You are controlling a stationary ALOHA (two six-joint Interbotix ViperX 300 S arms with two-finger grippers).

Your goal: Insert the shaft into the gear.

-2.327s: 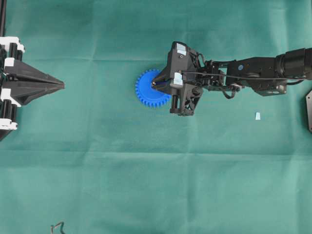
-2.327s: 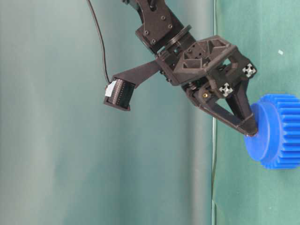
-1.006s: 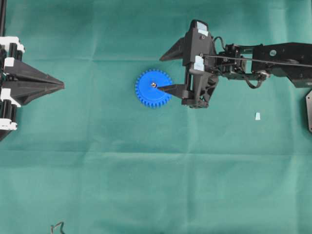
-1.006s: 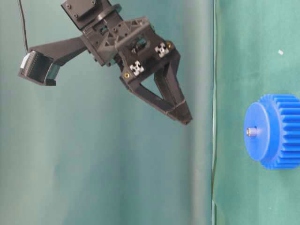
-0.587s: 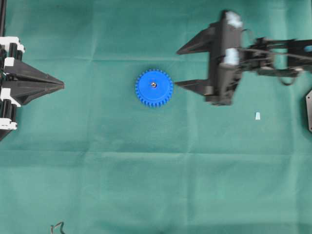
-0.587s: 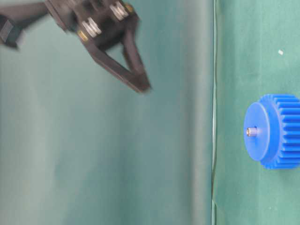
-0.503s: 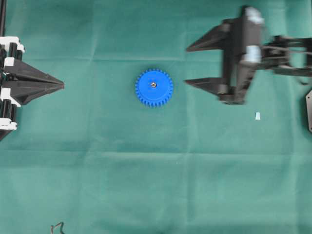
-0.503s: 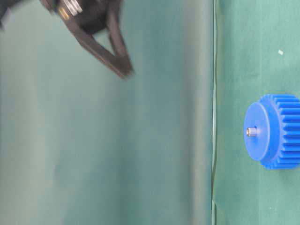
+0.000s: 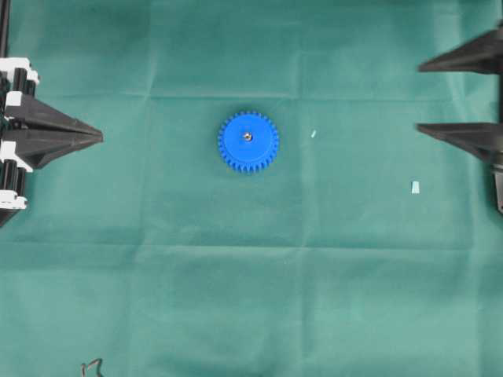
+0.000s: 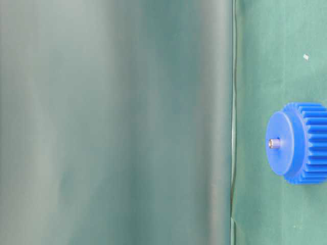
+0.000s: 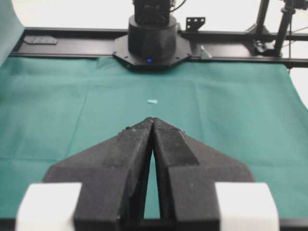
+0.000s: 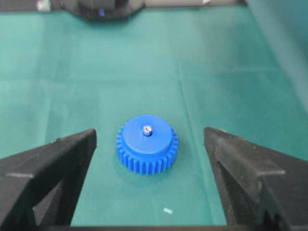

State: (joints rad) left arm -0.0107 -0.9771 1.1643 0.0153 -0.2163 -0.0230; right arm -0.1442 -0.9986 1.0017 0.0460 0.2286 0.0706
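Observation:
The bright blue gear (image 9: pixel 248 142) lies flat on the green cloth, a little left of the table's middle. The silvery shaft (image 9: pixel 247 136) stands upright in its centre hole, its tip poking above the hub (image 10: pixel 274 143). My right gripper (image 9: pixel 420 97) is at the far right edge, open wide and empty, well away from the gear. In the right wrist view the gear (image 12: pixel 147 144) and shaft (image 12: pixel 147 129) sit ahead between the spread black fingers (image 12: pixel 57 159). My left gripper (image 9: pixel 100 136) rests at the left edge, shut and empty, its tips together (image 11: pixel 152 120).
A small pale-blue scrap (image 9: pixel 414 186) lies on the cloth at the right, and a tinier fleck (image 9: pixel 313 133) lies just right of the gear. A dark plate (image 9: pixel 498 181) sits at the right edge. A thin wire (image 9: pixel 93 365) lies at the bottom left.
My right gripper has pulled back from the gear to the right edge, still open. The shaft stays standing in the gear. The left gripper has not moved.

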